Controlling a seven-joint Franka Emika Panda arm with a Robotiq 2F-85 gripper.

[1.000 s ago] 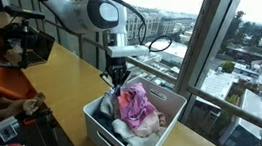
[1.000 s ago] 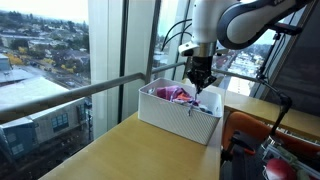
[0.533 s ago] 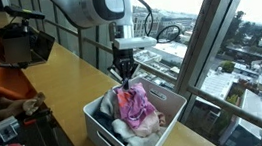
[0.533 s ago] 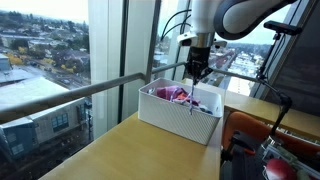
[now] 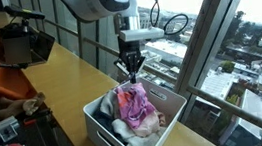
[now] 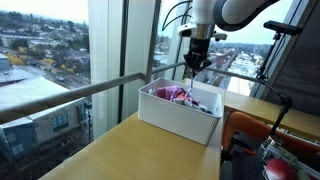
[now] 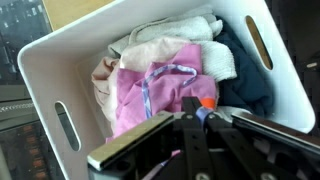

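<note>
Findings, taken left to right.

In an exterior view, black equipment (image 5: 21,41) stands at the far left of the desk (image 5: 66,76). The white bin (image 5: 107,136) sits on the desk further right, near the edge by the window (image 5: 217,32). It is filled with cloth.

My tool (image 5: 131,73) hangs straight above the bin, fingers pointing down, with its tips just over the top of the pink garment (image 5: 135,108). I cannot tell from this angle whether they touch it. From the opposite side, the tool (image 6: 196,70) stands clear above the bin (image 6: 175,118), and the pink garment (image 6: 175,94) shows over the rim.

Wrist view, contents of the bin (image 7: 40,90) from left to right:
- A cream cloth (image 7: 105,80) lies against the left wall.
- The pink garment (image 7: 140,95) lies in the middle, with a lilac strap (image 7: 165,72) looped across it.
- A white towel (image 7: 215,55) lies toward the far wall.
- A dark blue garment (image 7: 245,85) lies along the right side.

Tool state: my tool (image 7: 197,110) has its jaws drawn narrow, tips together. I see a thin lilac strap caught between them. It sits over the boundary between the pink garment and the dark blue one.
</note>
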